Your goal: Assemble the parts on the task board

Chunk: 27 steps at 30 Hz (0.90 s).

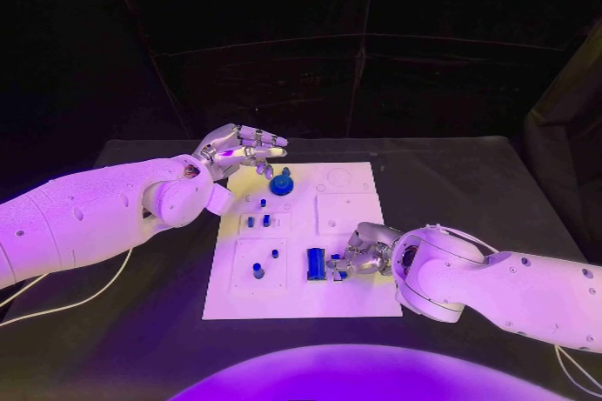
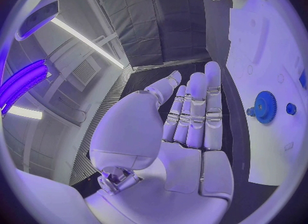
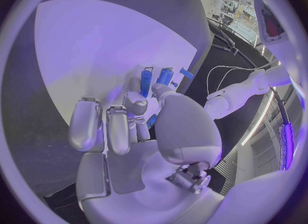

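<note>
You have the task board (image 1: 357, 297) lying mid-tabletop, w/ the left hand (image 1: 236, 151) hovering at the board's far-left corner, fingers apart and nearly straight, holding nothing, just beside the blue gear (image 1: 283, 184) that sits near the board's far edge. Your right hand (image 1: 364, 250) hovers over the board towards its near-right corner, fingers curled down beside a dark blue block (image 1: 315, 263); whether they actually grip a part cannot be told. Small blue pegs (image 1: 257, 220) stand along the board's left side, btw gear and near edge.
</note>
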Each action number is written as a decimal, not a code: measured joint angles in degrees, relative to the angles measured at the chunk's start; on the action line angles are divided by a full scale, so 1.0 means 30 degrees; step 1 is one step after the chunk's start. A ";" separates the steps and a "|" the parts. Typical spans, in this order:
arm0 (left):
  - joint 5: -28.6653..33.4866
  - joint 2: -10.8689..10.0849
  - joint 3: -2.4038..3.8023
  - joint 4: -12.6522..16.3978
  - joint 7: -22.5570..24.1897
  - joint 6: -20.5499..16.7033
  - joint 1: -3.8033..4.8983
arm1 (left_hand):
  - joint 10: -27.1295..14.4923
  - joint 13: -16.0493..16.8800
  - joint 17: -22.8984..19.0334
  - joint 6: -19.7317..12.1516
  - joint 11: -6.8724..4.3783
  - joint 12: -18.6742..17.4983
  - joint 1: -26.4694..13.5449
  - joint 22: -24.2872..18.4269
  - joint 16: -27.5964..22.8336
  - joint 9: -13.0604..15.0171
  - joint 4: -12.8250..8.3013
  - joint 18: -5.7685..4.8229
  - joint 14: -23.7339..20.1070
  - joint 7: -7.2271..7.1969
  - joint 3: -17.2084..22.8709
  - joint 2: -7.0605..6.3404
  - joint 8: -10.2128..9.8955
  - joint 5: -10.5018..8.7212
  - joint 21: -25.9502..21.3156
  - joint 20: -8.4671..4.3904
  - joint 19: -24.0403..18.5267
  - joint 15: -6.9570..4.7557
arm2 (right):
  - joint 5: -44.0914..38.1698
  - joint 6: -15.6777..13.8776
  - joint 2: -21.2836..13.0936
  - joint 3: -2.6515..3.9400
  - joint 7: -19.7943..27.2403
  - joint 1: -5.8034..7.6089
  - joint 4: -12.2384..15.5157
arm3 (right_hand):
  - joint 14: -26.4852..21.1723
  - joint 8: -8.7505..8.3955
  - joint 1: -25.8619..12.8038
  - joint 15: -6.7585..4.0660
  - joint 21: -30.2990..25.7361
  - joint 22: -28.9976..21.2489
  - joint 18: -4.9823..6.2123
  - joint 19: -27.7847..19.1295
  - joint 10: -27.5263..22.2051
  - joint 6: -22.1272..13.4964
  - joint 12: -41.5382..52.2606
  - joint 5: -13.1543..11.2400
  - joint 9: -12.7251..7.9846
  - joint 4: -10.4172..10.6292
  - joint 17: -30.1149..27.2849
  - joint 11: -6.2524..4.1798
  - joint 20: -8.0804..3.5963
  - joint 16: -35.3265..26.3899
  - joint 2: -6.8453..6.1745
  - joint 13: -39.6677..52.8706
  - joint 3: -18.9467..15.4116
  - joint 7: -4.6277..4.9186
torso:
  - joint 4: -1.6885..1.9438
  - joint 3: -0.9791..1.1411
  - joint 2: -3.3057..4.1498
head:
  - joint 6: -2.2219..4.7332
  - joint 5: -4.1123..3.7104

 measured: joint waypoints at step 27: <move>0.0000 0.0001 0.0000 -0.0013 -0.0129 0.0120 0.0000 | -0.0109 0.0001 -0.0014 0.0000 0.0030 0.0000 0.0000 -0.0007 0.0000 0.0000 0.0055 0.0000 -0.0069 0.0000 -0.0055 0.0000 -0.0001 0.0000 0.0000 0.0000 0.0000 0.0069 | -0.0102 0.0168 -0.0602 0.0003 0.0038 0.0000 0.0770 | -0.0001 -0.0167 -0.0516 0.0000 -0.0001 0.0136 0.0000 -0.0001 -0.0003 0.0129 -0.0092 -0.2163 0.0114 0.0442 0.0010 -0.0001 0.0000 -0.0001 0.0326 0.0302 -0.2000 -0.0008 | -0.0022 0.0018 -0.0009 | -0.0033 -0.0040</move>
